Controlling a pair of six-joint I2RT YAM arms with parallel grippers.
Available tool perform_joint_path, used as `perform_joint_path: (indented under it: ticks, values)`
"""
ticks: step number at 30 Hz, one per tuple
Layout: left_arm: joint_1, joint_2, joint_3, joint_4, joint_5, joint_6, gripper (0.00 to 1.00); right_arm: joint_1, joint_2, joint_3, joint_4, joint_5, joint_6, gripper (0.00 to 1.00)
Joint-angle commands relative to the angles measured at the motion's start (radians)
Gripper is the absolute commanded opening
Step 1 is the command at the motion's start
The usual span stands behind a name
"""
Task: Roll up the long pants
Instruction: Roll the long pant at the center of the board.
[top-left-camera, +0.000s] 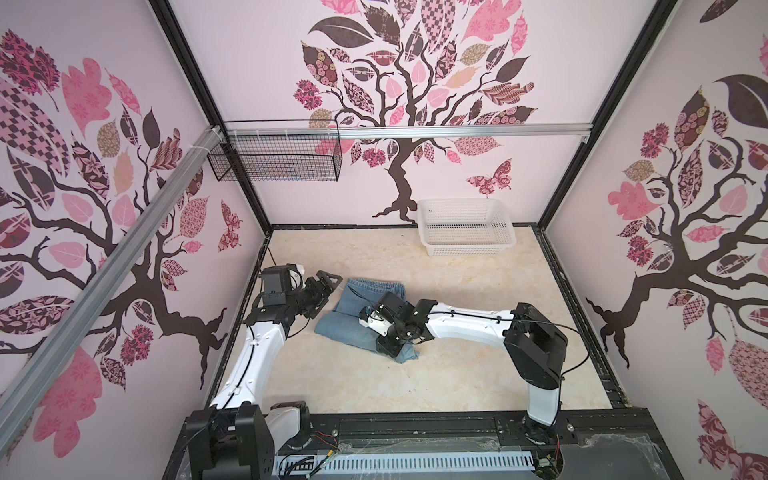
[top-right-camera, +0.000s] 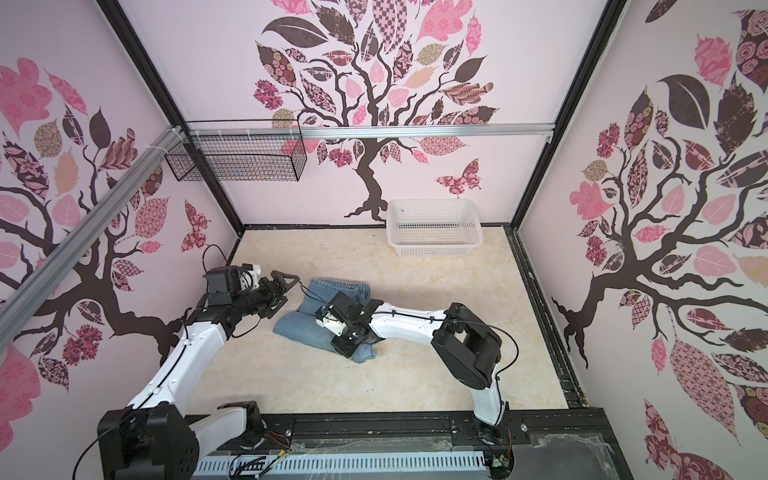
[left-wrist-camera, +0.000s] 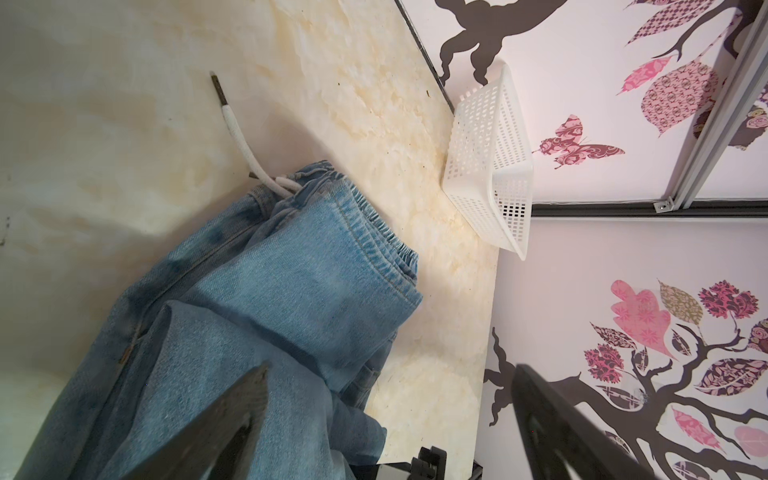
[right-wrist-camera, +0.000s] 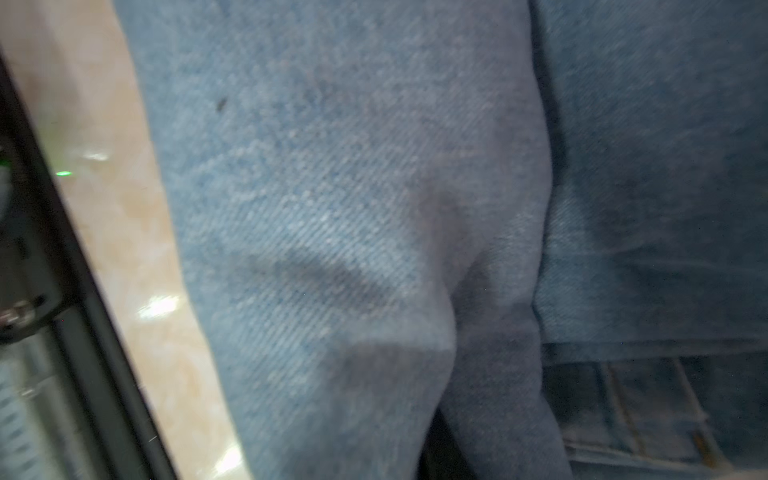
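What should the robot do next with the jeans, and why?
Probably lower the open left gripper onto the left end of the long pants. The right gripper is down on the roll's right end, the left one holds nothing, and the waistband lies unrolled; both ends should turn together.

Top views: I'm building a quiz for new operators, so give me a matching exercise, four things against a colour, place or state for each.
Things:
1. long pants
2. white plastic basket
3. wire basket
4. left end effector

Descriptions:
A. black, hung high in a back corner
B. standing low by the back wall
C. open, next to the denim
D. blue, bunched in the middle

Pairs: 1-D, 2-B, 3-A, 4-C
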Motion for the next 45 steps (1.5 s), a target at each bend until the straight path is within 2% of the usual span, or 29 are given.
perform_joint_path:
  ticks: [1,2,6,13,20,22,28,33,39,42,45]
  values:
    - [-0.012,-0.076,0.009,-0.068,-0.018,0.015,0.94,-0.008,0.012,0.059,-0.238,-0.290,0.062,0.00]
    - [-0.015,-0.092,0.011,-0.072,-0.019,0.010,0.94,-0.017,0.019,0.077,-0.254,-0.303,0.066,0.00]
    - [-0.024,-0.137,0.011,-0.085,-0.023,-0.012,0.94,-0.087,0.080,0.163,-0.342,-0.504,0.043,0.00]
    - [-0.078,-0.143,-0.010,-0.029,-0.035,-0.063,0.94,-0.180,0.217,0.231,-0.368,-0.669,0.031,0.00]
    - [-0.091,-0.097,-0.043,0.058,-0.011,-0.102,0.94,-0.264,0.324,0.313,-0.365,-0.752,0.059,0.00]
    - [-0.094,-0.076,-0.054,0.086,-0.011,-0.107,0.94,-0.282,0.345,0.321,-0.342,-0.767,0.087,0.00]
    - [-0.120,0.015,-0.084,0.201,-0.017,-0.143,0.94,-0.308,0.422,0.388,-0.407,-0.766,0.061,0.00]
    - [-0.169,0.183,-0.060,0.295,-0.044,-0.142,0.94,-0.320,0.461,0.429,-0.439,-0.758,0.050,0.00]
    - [-0.170,0.365,-0.048,0.322,-0.084,-0.091,0.94,-0.359,0.473,0.451,-0.447,-0.741,0.059,0.03]
    - [-0.164,0.408,-0.093,0.362,-0.114,-0.091,0.93,-0.386,0.466,0.451,-0.426,-0.733,0.078,0.07]
    - [-0.160,0.451,-0.127,0.404,-0.141,-0.090,0.94,-0.410,0.469,0.464,-0.421,-0.716,0.083,0.16]
